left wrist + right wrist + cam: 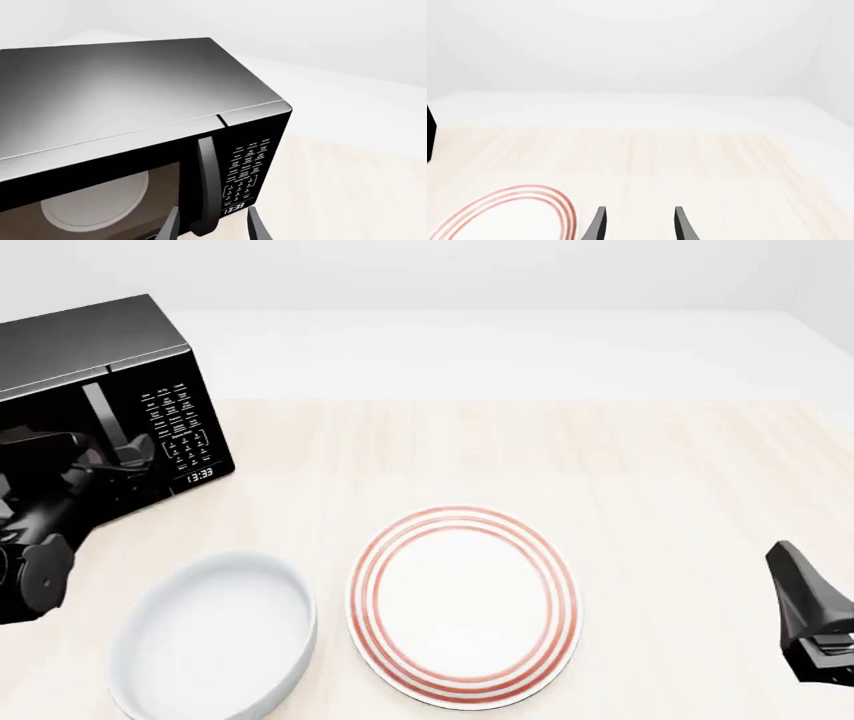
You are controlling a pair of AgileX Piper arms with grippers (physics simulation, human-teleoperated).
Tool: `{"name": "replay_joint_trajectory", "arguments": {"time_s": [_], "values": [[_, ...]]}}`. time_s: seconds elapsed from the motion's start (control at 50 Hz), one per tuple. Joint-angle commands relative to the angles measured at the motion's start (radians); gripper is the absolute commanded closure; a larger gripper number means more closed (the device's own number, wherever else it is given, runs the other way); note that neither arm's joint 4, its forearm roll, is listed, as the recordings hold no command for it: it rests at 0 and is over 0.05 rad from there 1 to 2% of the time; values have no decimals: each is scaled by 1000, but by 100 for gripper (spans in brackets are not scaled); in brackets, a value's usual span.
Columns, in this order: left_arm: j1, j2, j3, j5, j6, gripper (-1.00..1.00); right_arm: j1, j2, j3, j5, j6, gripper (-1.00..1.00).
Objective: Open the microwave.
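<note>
The left end effector (212,225), its fingers spread, straddles the handle (205,185) of the microwave (133,125) at the surface's far left, door not yet pulled open; the right end effector (639,225) idles open.

Front overview; left wrist close on microwave (133,130).

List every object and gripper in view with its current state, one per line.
Large black boxy microwave: door shut.
Vertical bar handle: between the left gripper's fingers.
Left gripper: open.
Right gripper: open, holding nothing.
White plate with red rings: bare.
Pale round bowl: upright, nothing inside.
</note>
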Motion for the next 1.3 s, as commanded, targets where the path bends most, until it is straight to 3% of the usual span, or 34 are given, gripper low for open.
{"name": "replay_joint_trajectory", "arguments": {"time_s": [0.02, 1.3], "values": [[3, 26, -6, -12, -9, -100, -1, 8, 0, -6, 2, -100], [-12, 111, -48, -45, -25, -100, -5, 15, 1, -13, -6, -100]]}}
